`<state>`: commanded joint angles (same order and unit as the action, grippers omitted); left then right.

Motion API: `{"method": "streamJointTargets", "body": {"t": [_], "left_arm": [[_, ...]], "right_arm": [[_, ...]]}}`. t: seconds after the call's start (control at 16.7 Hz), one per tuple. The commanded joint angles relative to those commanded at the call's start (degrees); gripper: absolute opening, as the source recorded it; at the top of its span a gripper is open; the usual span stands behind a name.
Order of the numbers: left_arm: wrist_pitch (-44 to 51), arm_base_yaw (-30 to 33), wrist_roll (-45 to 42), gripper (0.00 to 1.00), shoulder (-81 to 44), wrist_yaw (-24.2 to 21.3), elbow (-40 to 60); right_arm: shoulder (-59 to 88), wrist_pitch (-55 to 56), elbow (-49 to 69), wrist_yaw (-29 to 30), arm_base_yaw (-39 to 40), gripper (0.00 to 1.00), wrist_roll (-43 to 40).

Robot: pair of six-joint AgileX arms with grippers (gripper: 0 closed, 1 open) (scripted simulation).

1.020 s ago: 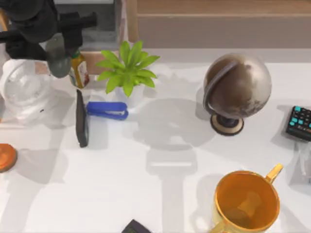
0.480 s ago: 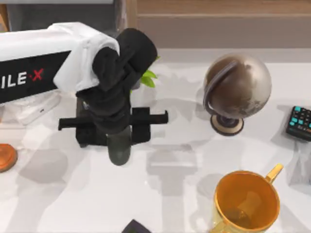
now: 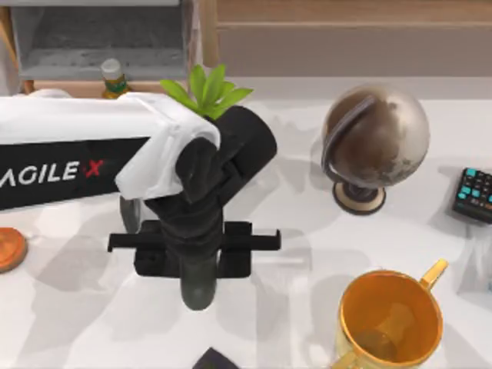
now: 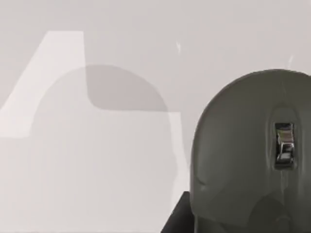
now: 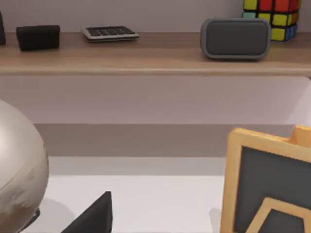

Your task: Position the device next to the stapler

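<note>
reaching in from the top view's left across the white table (image 3: 369, 238), left arm (image 3: 84, 157) with the left tool (image 3: 197, 286) low over the table's middle-left, below the green plant (image 3: 209, 91). grey computer mouse (image 3: 198, 278) showing at the tool's tip, apparently pinched by the tool, though the fingers themselves hidden under the wrist, so grip width not readable. in the left wrist view, same mouse (image 4: 252, 155) up close, scroll wheel (image 4: 284, 145) facing the camera, bare table (image 4: 97, 145) and a rounded shadow behind it. blue stapler not discernible, covered by the arm. dark flat slab's end (image 3: 129, 215) peeking out just under the arm's edge. elsewhere on the table: brown globe (image 3: 375, 138) on its round base to the right, orange mug (image 3: 390, 317) near the lower right, calculator (image 3: 475, 195) at the right edge, orange disc (image 3: 11, 249) at the left edge, bottle (image 3: 113, 78) near the back. right wrist view: globe's edge (image 5: 19, 160), a yellow-framed board (image 5: 267, 184), and a shelf (image 5: 146, 63) with a grey speaker (image 5: 235, 38) and a colour cube (image 5: 272, 16).
</note>
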<state>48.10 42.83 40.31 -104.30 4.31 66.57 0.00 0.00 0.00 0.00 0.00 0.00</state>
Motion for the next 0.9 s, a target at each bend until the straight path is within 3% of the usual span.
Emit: {"method": "streamJointTargets", "body": {"t": [0.9], "left_arm": [[-1.33,-0.17,-0.14,0.0,0.82,0.09,1.45]], "right_arm": [[0.0,0.0,0.0,0.0,0.0,1.0,0.0]]}}
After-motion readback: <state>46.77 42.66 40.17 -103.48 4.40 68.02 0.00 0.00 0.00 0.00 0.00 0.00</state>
